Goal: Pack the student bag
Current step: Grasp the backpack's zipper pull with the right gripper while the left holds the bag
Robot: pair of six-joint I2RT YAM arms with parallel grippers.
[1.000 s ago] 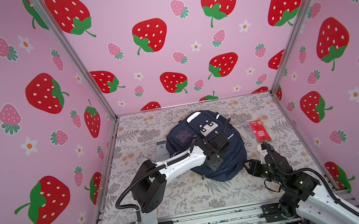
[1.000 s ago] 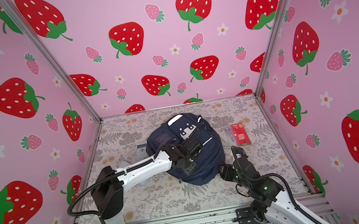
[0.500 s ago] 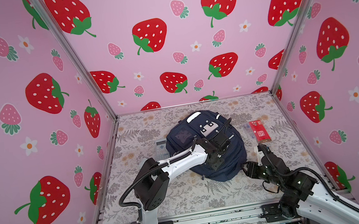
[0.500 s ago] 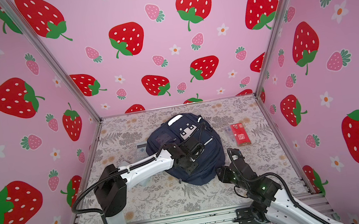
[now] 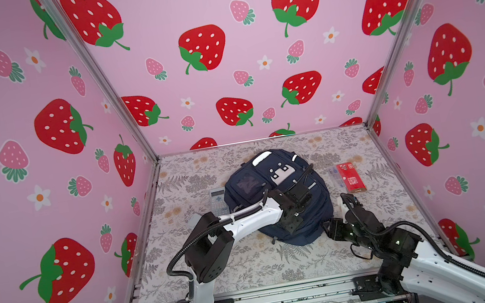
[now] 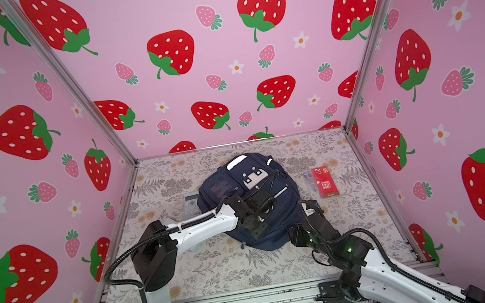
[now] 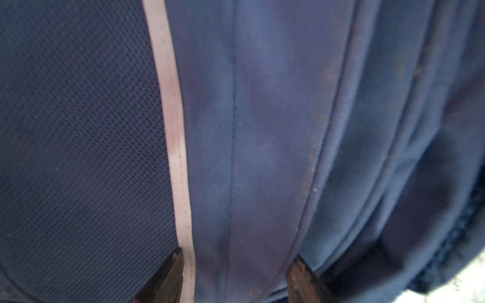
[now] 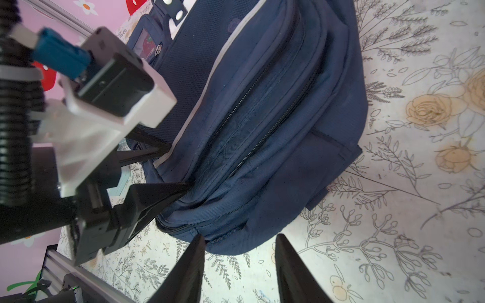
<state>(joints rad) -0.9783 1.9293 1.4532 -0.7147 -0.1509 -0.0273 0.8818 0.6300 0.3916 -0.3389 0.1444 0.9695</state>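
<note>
Lying mid-table (image 5: 252, 266), the student bag (image 5: 316, 206) has open room near and far. The left gripper (image 8: 177, 168) is spread, tips on its near end; the right gripper (image 8: 240, 237) is spread beside its near edge.

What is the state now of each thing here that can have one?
student bag: lying front-up on the table, visible zips closed.
left gripper: open, fingertips pressed on the student bag.
right gripper: open, empty, at the student bag's edge.
calculator: flat on the table, unpacked.
red packet: flat on the table, unpacked.

White links (image 5: 245, 219), black joints (image 5: 210, 256), ribbed black conduits (image 8: 15, 131) — right end effector (image 8: 239, 237) black, wedge-fingered.
</note>
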